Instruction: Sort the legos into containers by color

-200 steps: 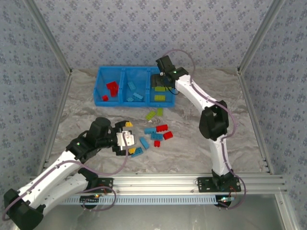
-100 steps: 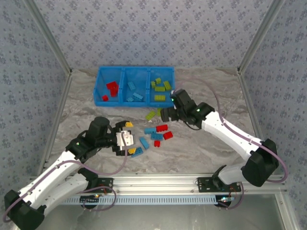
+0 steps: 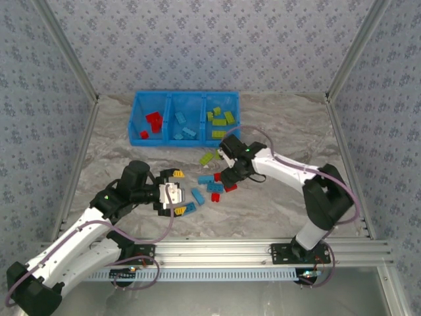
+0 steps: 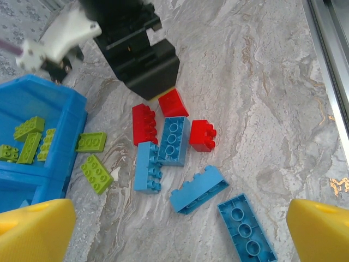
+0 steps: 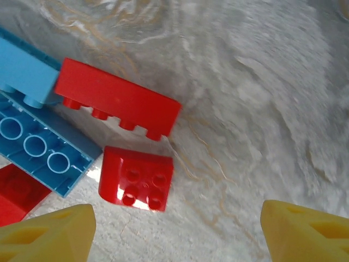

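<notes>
Swung off the containers (image 3: 136, 112), parted right jaws flank a red lego (image 5: 136, 177).

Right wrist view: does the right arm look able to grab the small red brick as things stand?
Probably yes: the right tool is open with the small red brick ahead between its fingertips, bare table on one side. The blue brick close beside it may crowd one finger.

A grey marbled tabletop (image 3: 296, 125) lies between patterned walls (image 3: 210, 39) and an aluminium rail (image 3: 230, 248).
</notes>
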You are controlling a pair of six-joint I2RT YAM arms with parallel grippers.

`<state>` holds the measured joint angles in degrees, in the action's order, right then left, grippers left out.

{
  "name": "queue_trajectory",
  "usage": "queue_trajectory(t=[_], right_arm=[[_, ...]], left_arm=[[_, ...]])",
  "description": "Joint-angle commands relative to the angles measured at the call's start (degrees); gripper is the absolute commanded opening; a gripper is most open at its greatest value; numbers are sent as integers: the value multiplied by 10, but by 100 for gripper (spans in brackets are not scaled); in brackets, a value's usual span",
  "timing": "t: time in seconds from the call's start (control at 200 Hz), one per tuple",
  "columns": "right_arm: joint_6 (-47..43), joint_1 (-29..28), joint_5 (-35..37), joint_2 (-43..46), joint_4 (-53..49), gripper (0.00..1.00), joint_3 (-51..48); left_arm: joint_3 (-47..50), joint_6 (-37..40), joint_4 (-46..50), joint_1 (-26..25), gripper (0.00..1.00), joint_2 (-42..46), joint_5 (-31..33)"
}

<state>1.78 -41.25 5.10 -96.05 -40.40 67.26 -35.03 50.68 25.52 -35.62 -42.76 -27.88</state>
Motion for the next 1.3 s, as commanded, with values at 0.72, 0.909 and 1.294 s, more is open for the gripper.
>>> queue_trajectory(t=[0.72,0.909,1.294], right_arm=[[-154,-85,-88,-188,3,72,175],[-152,-83,-82,-197,7,54,178],[-148,-70,-66,-161,28,23,177]], left_arm=[[18,1,-24,2,99,6,-19],[15,8,-15,2,99,-1,-18],[16,11,-15,2,99,2,-15]])
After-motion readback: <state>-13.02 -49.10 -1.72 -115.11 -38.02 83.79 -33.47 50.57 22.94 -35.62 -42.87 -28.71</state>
